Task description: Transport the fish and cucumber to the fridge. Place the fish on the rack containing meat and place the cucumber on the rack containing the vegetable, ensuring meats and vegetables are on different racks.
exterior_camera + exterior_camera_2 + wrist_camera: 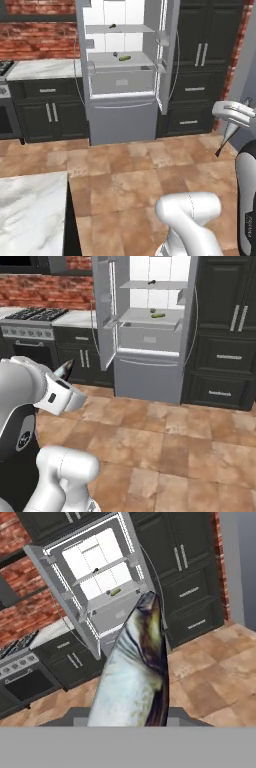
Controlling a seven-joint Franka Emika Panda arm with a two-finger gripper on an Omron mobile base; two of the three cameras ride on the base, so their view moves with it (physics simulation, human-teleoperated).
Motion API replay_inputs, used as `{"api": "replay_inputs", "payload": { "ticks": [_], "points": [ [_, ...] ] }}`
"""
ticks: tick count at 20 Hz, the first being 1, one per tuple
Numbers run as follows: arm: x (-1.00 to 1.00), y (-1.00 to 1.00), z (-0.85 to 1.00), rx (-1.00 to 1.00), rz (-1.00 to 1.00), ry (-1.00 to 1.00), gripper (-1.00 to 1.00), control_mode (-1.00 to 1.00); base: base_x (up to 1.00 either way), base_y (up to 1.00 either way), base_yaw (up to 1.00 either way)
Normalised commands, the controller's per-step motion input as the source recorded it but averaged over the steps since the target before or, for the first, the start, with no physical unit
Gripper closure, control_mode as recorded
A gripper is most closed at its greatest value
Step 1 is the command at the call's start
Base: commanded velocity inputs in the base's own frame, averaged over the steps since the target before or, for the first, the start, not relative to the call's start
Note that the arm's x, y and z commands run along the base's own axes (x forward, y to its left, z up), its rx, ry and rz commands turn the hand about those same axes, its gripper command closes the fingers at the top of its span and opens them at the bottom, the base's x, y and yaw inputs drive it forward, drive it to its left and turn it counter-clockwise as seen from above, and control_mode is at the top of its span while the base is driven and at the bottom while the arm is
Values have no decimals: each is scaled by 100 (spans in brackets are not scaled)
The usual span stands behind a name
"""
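Observation:
A slender grey fish (135, 667) with a dark back rises from the bottom of the hand view, and my gripper (232, 124) is shut on it. From the left base the fish (225, 139) hangs tail-down; from the right base its tip (65, 369) pokes up past the hand. Across the tiled floor stands the fridge (120, 117), doors open. On its lower rack (140, 62) the green cucumber (125, 58) lies beside the small vegetable (115, 54). A tiny dark piece of meat (112, 25) sits on the upper rack (131, 29).
The fridge's open doors (167, 55) (105, 311) jut toward me. Dark cabinets (205, 65) flank the fridge, and a stove (35, 316) stands to the left. A marble island corner (30, 210) sits near my base. Tiled floor (165, 436) lies between.

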Motion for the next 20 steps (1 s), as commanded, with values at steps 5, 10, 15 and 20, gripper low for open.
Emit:
{"api": "replay_inputs", "payload": {
  "ticks": [5,10,15,20],
  "points": [
    [0,0,0,0,0,0,100,100,100,-14,13],
    [0,0,0,0,0,0,100,100,100,0,4],
    [0,0,0,0,0,0,100,100,100,0,0],
    [0,0,0,0,0,0,100,100,100,1,0]
  ]
}}
